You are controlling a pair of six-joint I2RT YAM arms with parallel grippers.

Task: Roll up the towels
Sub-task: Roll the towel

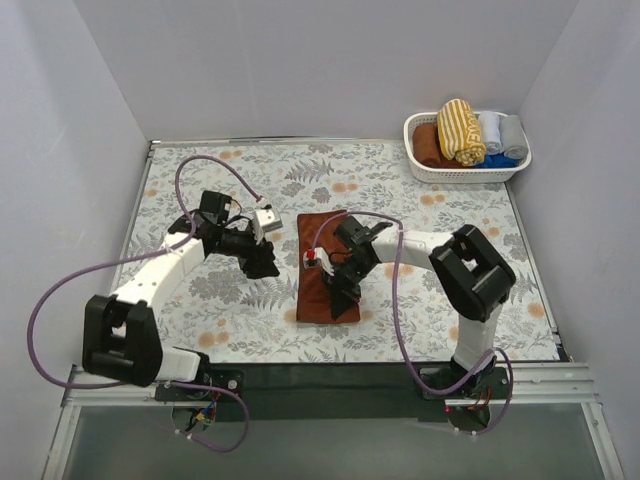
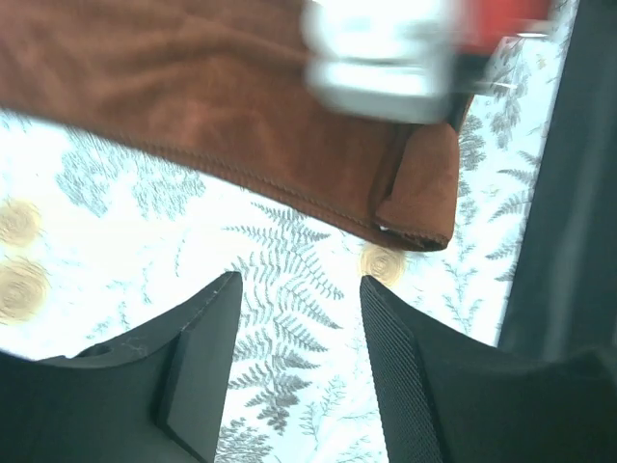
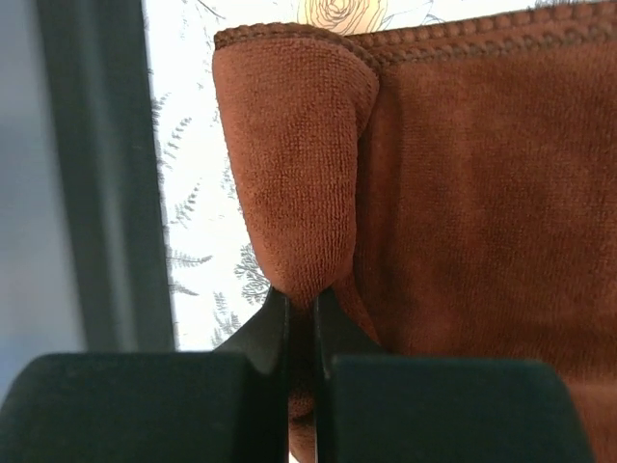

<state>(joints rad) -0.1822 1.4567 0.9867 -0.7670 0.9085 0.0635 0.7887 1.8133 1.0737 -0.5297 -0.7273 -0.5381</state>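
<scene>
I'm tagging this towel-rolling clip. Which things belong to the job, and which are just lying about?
Job: rust-brown towel, its corner pinched by the right gripper; yellow striped towel, already rolled.
Lying about: white basket, grey rolls, blue roll.

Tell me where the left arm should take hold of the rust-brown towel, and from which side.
Grip the turned-up corner of the rust-brown towel, probably coming low from its left side. The cloth lies flat, so that raised flap is the easiest lip. The left gripper has open fingers facing it, while the right gripper pinches a fold.
</scene>
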